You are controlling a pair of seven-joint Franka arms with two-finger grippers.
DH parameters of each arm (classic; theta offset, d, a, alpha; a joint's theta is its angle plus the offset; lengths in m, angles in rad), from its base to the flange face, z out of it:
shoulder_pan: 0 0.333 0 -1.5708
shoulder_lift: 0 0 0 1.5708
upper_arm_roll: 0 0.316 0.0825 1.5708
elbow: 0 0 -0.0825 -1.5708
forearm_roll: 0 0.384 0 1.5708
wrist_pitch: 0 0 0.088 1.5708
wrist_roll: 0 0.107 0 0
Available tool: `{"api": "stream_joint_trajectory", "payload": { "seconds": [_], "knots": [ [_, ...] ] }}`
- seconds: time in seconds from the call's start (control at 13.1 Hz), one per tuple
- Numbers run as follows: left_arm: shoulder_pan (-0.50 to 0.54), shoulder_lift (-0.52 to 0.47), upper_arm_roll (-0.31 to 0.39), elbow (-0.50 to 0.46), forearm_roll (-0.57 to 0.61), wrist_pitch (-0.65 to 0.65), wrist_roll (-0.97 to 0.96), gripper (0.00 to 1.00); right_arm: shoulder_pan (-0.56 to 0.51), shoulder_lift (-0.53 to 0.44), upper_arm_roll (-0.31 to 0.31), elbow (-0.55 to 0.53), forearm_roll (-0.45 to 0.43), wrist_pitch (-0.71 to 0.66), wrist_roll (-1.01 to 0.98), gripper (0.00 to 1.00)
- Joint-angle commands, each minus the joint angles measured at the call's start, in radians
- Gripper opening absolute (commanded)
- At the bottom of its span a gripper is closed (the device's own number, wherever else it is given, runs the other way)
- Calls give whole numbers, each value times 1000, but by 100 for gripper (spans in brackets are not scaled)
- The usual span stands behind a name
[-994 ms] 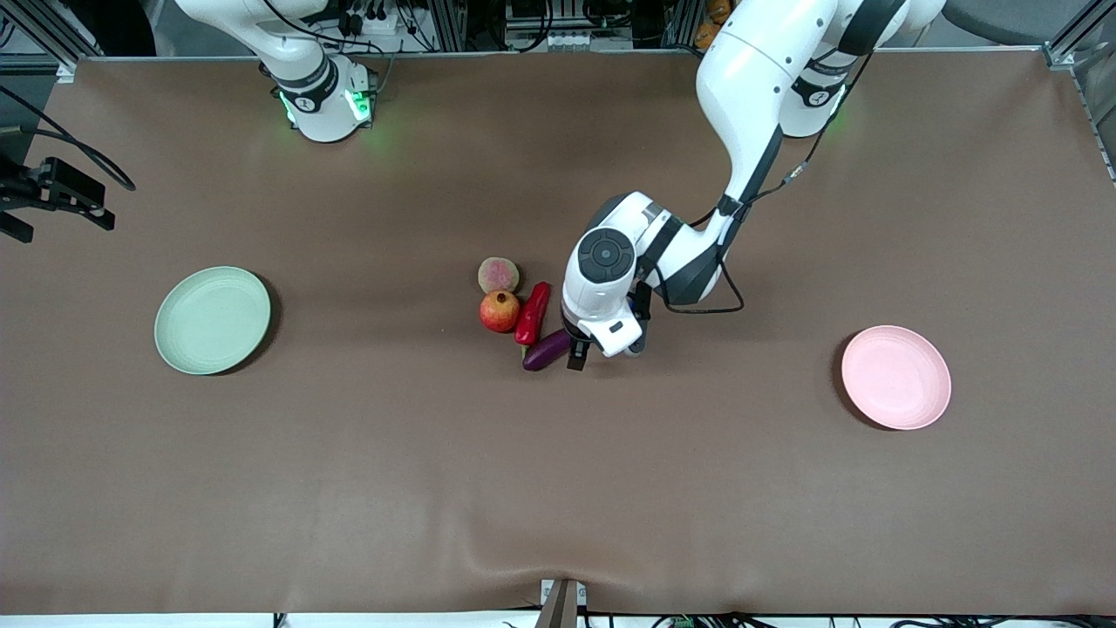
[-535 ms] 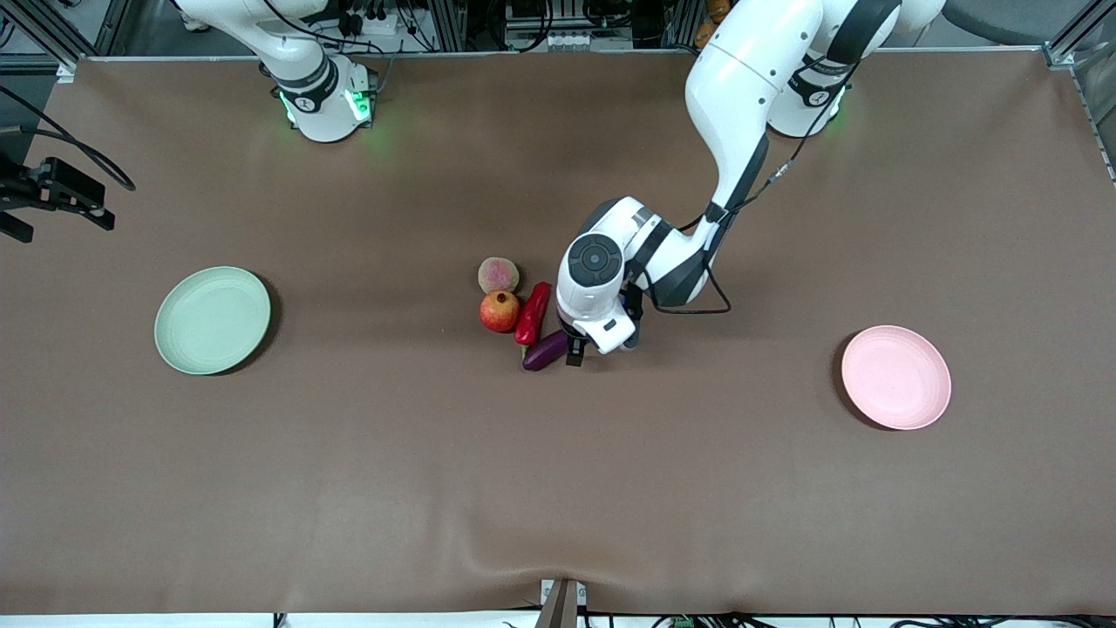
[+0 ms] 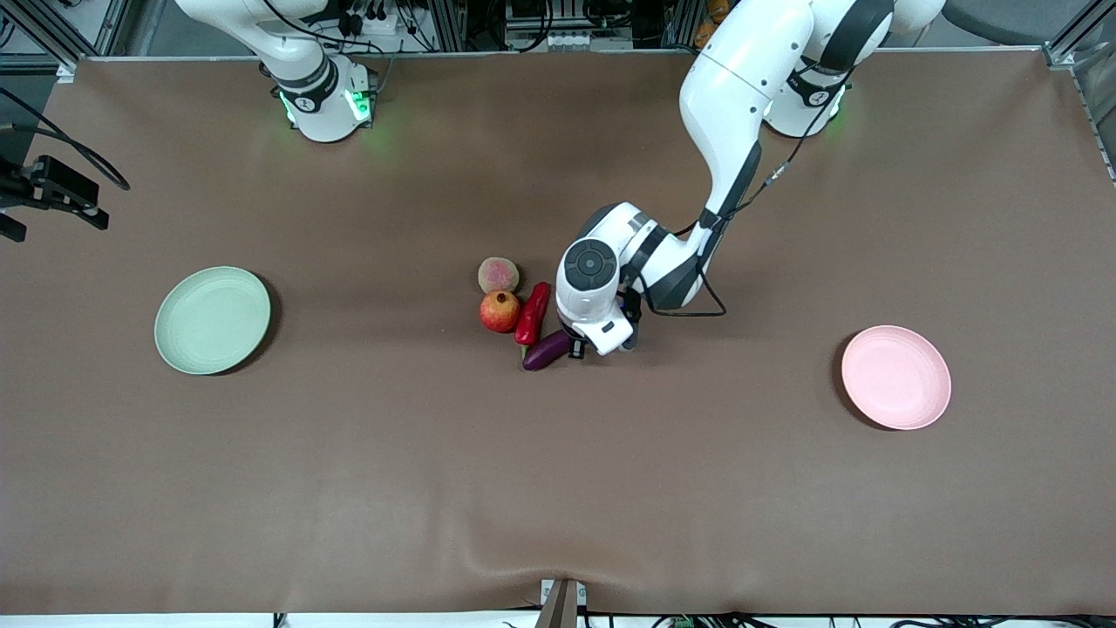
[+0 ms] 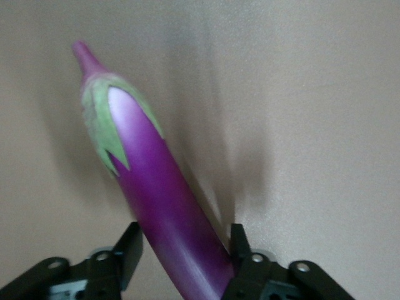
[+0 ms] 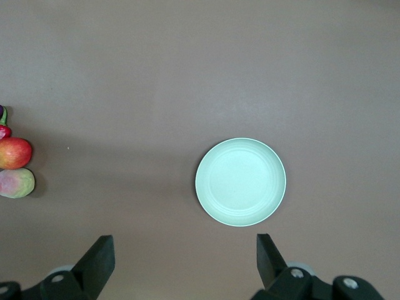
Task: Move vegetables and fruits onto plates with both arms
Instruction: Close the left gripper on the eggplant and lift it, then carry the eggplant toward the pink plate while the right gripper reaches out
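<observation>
The purple eggplant (image 3: 547,349) lies on the table in the cluster, nearest the front camera. The red chili pepper (image 3: 533,313), the pomegranate (image 3: 500,311) and the tan-green fruit (image 3: 498,275) lie beside it. My left gripper (image 3: 577,349) is low over the eggplant's end toward the left arm. In the left wrist view it (image 4: 185,240) is open, with its fingers on either side of the eggplant (image 4: 156,194). My right gripper (image 5: 184,250) is open and empty, waiting high above the green plate (image 5: 240,182).
The green plate (image 3: 213,320) sits toward the right arm's end of the table and the pink plate (image 3: 895,377) toward the left arm's end. Both hold nothing. The left arm's wrist hangs above the table beside the cluster.
My left gripper has shifted a little toward the cluster and come down, so its fingers now straddle the eggplant. The fruits, vegetables and right arm have not moved.
</observation>
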Motion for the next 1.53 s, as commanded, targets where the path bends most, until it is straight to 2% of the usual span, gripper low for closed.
{"api": "stream_joint_trajectory", "payload": {
  "seconds": [0.0,0.08,0.15,0.38,0.54,0.69,0.84,1.07,1.15,1.3,1.45],
  "knots": [
    [-15,16,13,22,34,8,-35,17,-25,11,3,52,4,-16,-3,100],
    [-14,12,13,22,54,8,-30,12,-28,11,4,62,6,-38,-4,100],
    [-4,-1,19,26,74,8,-29,11,-24,12,6,64,8,-41,-6,100],
    [-1,-35,117,77,71,-1,-30,11,-27,37,8,63,11,-41,-3,100],
    [2,-85,167,79,68,-4,-35,11,-30,51,8,63,14,-42,-6,100],
    [54,-145,197,74,61,-36,-29,11,-17,69,8,55,14,-50,-4,100],
    [158,-213,194,72,73,-105,8,11,2,74,11,56,17,-73,6,100],
    [258,-235,192,69,56,-177,253,11,76,87,12,58,20,-72,25,100],
    [285,-228,191,66,59,-180,316,11,113,121,14,70,27,-67,42,100],
    [289,-212,192,57,65,-235,468,11,173,185,12,118,34,-64,132,100],
    [289,-219,191,24,65,-312,577,11,209,230,14,121,78,-12,209,100]
  ]
}}
